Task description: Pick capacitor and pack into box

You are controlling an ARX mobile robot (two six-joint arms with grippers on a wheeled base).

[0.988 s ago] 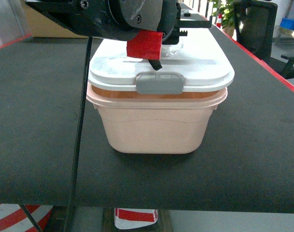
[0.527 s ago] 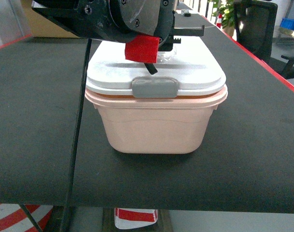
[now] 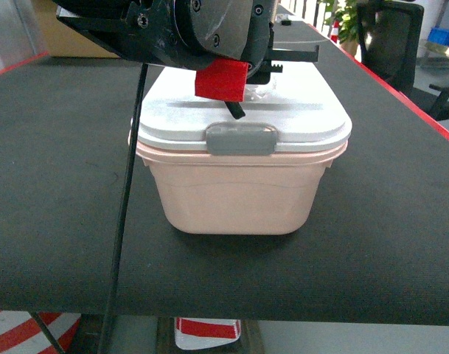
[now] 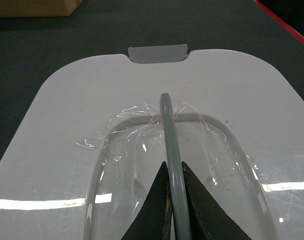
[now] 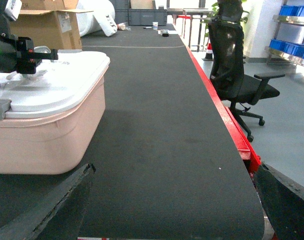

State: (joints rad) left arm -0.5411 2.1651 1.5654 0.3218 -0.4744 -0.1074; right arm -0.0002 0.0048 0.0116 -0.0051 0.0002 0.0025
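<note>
The pale pink box (image 3: 231, 195) stands mid-table with its white lid (image 3: 283, 118) lying on the rim and the grey latch (image 3: 241, 138) facing me. My left gripper (image 3: 235, 109) hovers over the lid. In the left wrist view the left gripper (image 4: 172, 167) is shut on the lid's upright grey handle (image 4: 167, 120), with crinkled clear film around it. My right gripper (image 5: 174, 169) stands open and holds nothing, low over the mat to the right of the box (image 5: 47, 140). The capacitor is out of view.
The black mat (image 3: 54, 184) covers the table, whose red edge (image 5: 216, 100) runs along the right. A black cable (image 3: 124, 221) hangs in front left of the box. A cardboard carton (image 5: 47, 25) sits far behind, and an office chair (image 5: 236, 75) stands beyond the edge.
The lid, raised at the front a second ago with a gap showing, has come down onto the box rim. The left gripper has stayed shut on the handle.
</note>
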